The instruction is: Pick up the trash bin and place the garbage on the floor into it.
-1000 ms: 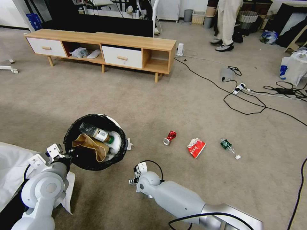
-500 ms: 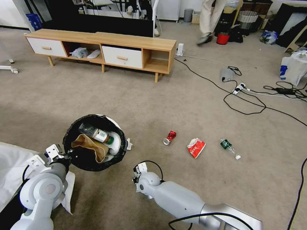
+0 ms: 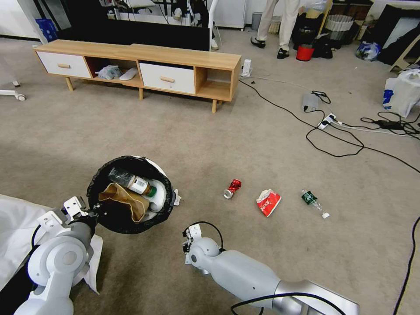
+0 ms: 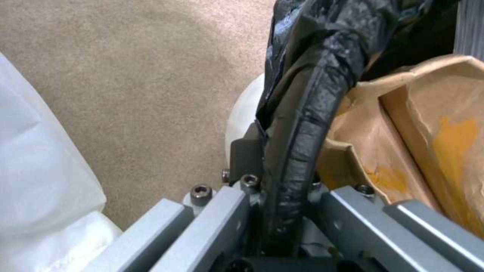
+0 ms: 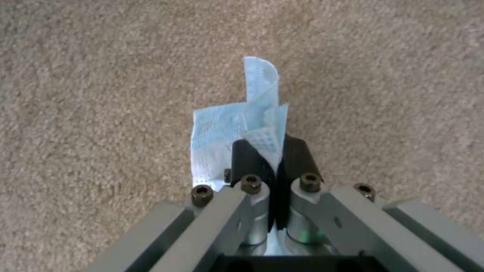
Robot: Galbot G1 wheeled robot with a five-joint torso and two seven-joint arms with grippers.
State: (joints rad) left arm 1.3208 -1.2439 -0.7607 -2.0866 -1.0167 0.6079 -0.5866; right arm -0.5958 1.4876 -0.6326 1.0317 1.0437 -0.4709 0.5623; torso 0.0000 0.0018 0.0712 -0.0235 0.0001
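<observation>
The trash bin [image 3: 93, 186], white with a black bag over its rim, hangs at the lower left, and my left gripper [image 3: 94, 212] is shut on its near rim. The left wrist view shows the black rim [image 4: 302, 113] pinched between the jaws. Inside lie a brown paper bag [image 3: 124, 202] and a bottle [image 3: 131, 181]. My right gripper [image 5: 272, 151] is shut on a white-blue face mask just above the carpet; my right arm [image 3: 227, 267] reaches in right of the bin. On the floor lie a crushed red can [image 3: 232, 188], a red-white wrapper [image 3: 268, 202] and a small bottle [image 3: 313, 201].
A low wooden TV stand [image 3: 140, 65] stands at the back. Black cables [image 3: 332, 135] and a power strip [image 3: 327, 120] cross the carpet at right, near a large white shopping bag [image 3: 400, 94]. A white sheet [image 3: 17, 232] lies under my left arm. A red bucket [image 3: 305, 52] sits far back.
My right wrist has sunk slightly and its gripper has closed. The left gripper and the bin have stayed where they were.
</observation>
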